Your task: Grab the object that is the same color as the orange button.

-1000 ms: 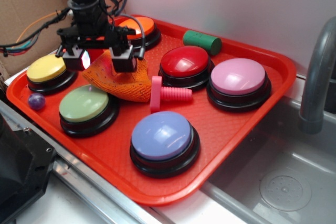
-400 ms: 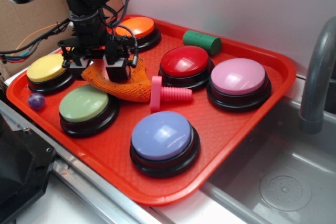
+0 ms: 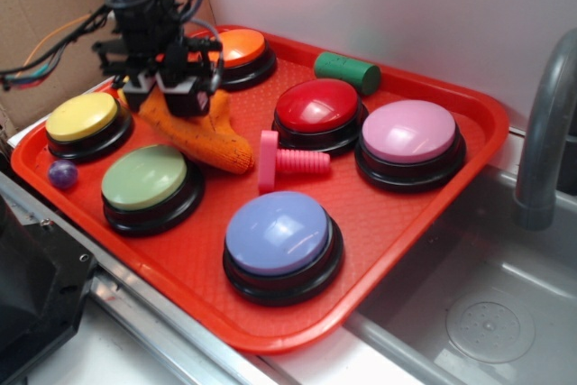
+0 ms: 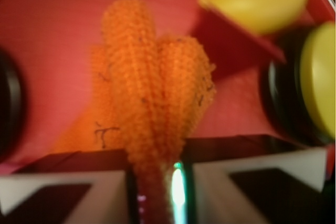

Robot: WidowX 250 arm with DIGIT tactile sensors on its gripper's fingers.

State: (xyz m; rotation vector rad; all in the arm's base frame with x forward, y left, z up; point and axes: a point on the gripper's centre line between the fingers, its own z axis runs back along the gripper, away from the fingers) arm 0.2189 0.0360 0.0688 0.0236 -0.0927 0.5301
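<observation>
The orange knitted cloth (image 3: 206, 140) hangs bunched from my gripper (image 3: 173, 96), its lower end resting on the red tray (image 3: 397, 214) beside the green button. In the wrist view the cloth (image 4: 152, 87) is pinched into a narrow fold between my two fingers, so my gripper (image 4: 157, 182) is shut on it. The orange button (image 3: 236, 48) sits at the tray's back left, just behind and right of my gripper.
Around the cloth stand a yellow button (image 3: 83, 119), green button (image 3: 146, 179), blue button (image 3: 279, 236), red button (image 3: 317, 107) and pink button (image 3: 410, 134). A pink bolt (image 3: 287, 161) lies right of the cloth. A green cylinder (image 3: 346, 70), a purple ball (image 3: 63, 174) and a sink faucet (image 3: 545, 132) are also there.
My gripper came down onto the cloth, shut on it and rose slightly back-left. The cloth went from a flat spread to a gathered, hanging fold.
</observation>
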